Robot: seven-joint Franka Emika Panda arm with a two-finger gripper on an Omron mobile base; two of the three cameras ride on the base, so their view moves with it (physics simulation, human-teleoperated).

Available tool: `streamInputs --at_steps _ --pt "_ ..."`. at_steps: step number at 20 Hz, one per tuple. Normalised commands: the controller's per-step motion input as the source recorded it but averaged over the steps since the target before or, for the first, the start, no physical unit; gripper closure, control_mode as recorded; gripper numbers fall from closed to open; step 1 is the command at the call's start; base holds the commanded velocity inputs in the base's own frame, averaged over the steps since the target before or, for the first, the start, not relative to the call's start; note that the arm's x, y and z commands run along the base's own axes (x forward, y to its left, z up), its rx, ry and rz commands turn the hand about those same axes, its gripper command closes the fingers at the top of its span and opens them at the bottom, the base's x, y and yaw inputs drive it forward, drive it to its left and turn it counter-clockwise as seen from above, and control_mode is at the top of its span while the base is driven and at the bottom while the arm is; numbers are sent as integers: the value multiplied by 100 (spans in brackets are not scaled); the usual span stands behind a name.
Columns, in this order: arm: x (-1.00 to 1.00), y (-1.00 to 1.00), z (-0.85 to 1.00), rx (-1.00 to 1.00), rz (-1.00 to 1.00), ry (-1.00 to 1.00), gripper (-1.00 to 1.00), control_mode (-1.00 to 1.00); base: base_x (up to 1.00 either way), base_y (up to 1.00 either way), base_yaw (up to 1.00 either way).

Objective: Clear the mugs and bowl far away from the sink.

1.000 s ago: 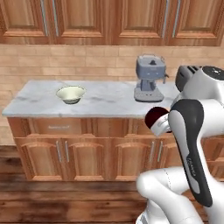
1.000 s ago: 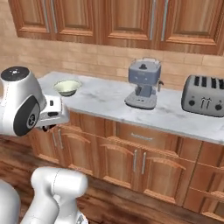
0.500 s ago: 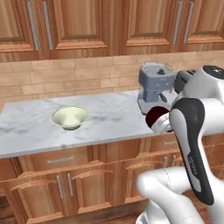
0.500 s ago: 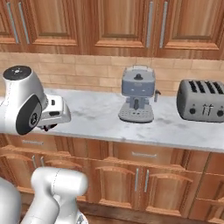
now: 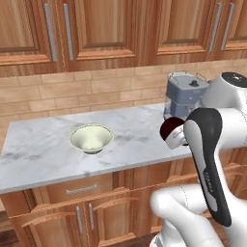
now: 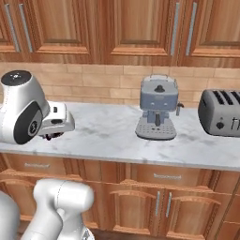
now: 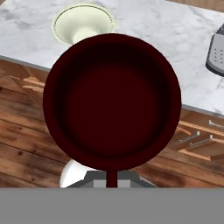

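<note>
A dark red mug [image 5: 170, 128] hangs in the air at the counter's front edge, to the right of the bowl, with my gripper [image 5: 175, 137] shut on it. In the hand view the mug [image 7: 112, 100] faces the camera with its mouth open and the fingertips show below it. The pale cream bowl [image 5: 91, 138] stands upright on the marble counter [image 5: 38, 157], left of the mug; the bowl [image 7: 83, 22] also peeks out above the mug's rim. From the right side the hand [image 6: 55, 124] sits over the counter's left end. The sink is out of view.
A grey-blue coffee machine [image 5: 185, 94] stands at the back of the counter right of the mug, coffee machine [image 6: 158, 112]. A grey toaster [image 6: 222, 112] sits further right. Wooden wall cabinets hang above, drawers and doors below, wood floor [image 7: 26, 131] underneath.
The whole picture has shifted and grown, so the base has driven closer to the counter. The mug stays in the shut gripper; the bowl has not moved on the counter.
</note>
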Motion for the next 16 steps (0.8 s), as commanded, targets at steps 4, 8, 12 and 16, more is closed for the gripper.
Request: streamInputs --at_steps 4,8,12,16 --pt "0 0 0 0 0 0 100 100 35 0 0" --pt "0 0 0 0 0 0 100 100 50 0 0" --pt "0 0 0 0 0 0 100 100 70 0 0" --pt "0 0 0 0 0 0 100 100 48 0 0"
